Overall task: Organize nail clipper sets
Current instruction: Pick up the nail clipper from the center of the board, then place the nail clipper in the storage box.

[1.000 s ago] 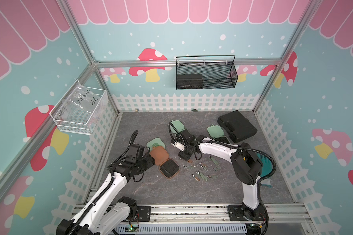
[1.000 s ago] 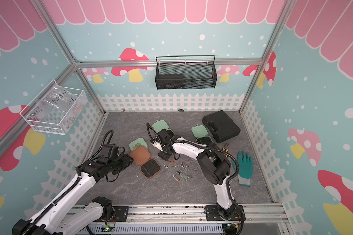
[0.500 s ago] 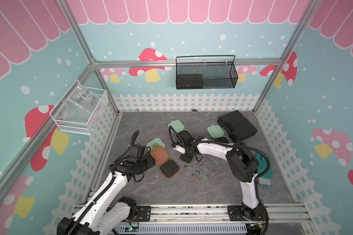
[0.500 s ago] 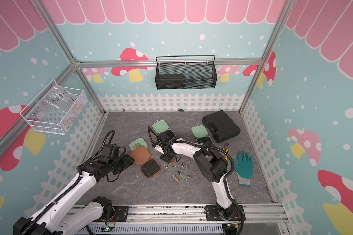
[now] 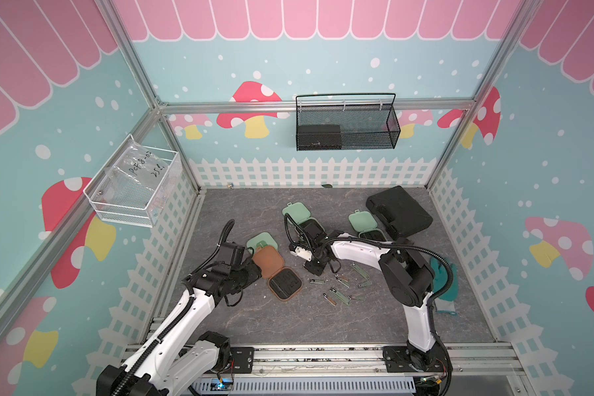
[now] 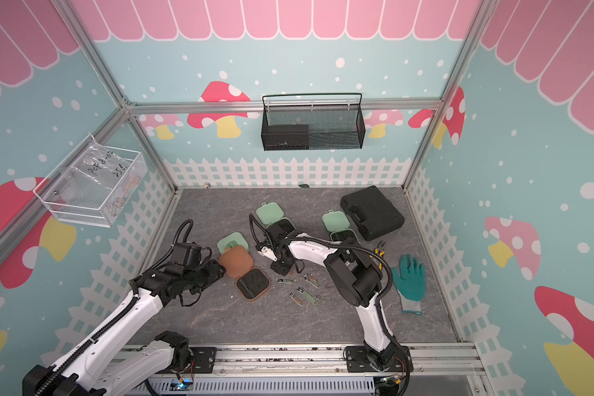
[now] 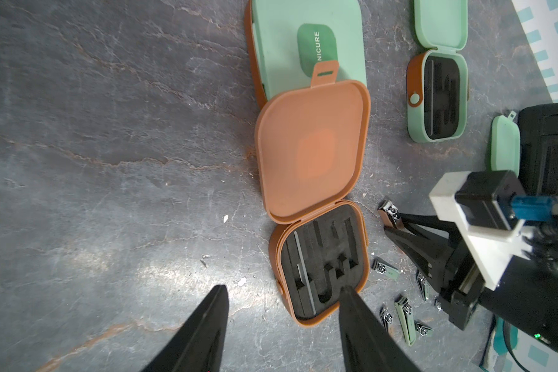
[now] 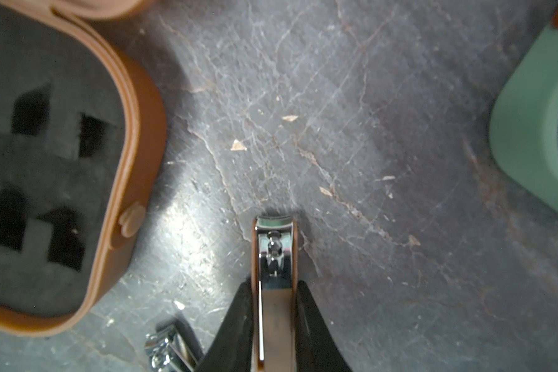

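Since a second ago the right gripper (image 8: pixel 276 286) has been closing: its black, wedge-shaped fingers, spread apart before, are now pinching the long sides of a slim chrome clipper (image 8: pixel 275 248). We are seeing the clipper's mirror-bright, rounded head sticking out past the fingertips, low over the table (image 8: pixel 384 128) (whether it is touching the surface, we cannot tell). That table is looking like grey slate, matte and veined with pale cracks. Just beside the held clipper, the brown case (image 7: pixel 313 151) is lying wide open, a rounded square of smooth, rubbery-looking plastic. Its hinged lid is resting partly over a closed mint case (image 7: pixel 306 42), and its base is showing a black foam insert (image 7: pixel 322 267) cut into narrow slots. The left gripper (image 7: pixel 283 288) is hovering over the edge of that base, its pointed black fingers standing apart and holding nothing. Loose clippers (image 5: pixel 339 295), small and shiny, are lying scattered on the table near the right gripper, and two more mint cases (image 5: pixel 362 222) are sitting open farther back.
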You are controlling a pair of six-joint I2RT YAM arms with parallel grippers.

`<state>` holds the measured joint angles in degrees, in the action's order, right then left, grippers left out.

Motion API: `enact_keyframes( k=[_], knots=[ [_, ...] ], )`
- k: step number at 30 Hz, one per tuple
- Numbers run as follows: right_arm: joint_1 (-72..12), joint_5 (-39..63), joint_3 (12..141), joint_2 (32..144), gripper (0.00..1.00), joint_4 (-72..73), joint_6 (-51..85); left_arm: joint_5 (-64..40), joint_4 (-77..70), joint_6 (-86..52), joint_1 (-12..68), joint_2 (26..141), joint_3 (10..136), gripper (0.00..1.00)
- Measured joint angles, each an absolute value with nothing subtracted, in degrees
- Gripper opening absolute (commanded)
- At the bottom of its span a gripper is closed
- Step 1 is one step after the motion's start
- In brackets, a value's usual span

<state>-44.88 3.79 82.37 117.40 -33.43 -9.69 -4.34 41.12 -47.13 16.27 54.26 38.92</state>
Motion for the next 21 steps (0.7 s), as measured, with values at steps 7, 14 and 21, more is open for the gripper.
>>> enact_keyframes(
  k=[7,14,21],
  knots=[
    [-44.7,3.7,82.8,117.4,0.0,-33.8,-8.1,-4.4,40.1,-47.4,16.8,54.6,38.9,0.57],
    [-44.7,4.2,83.2,114.5,0.0,-34.3,-1.0,-4.4,38.7,-47.4,17.1,55.8,38.6,0.56],
    [-47.2,10.1,82.4,107.4,0.0,-31.2,9.9,-4.5,37.4,-47.4,17.3,56.1,37.5,0.55]
  ],
)
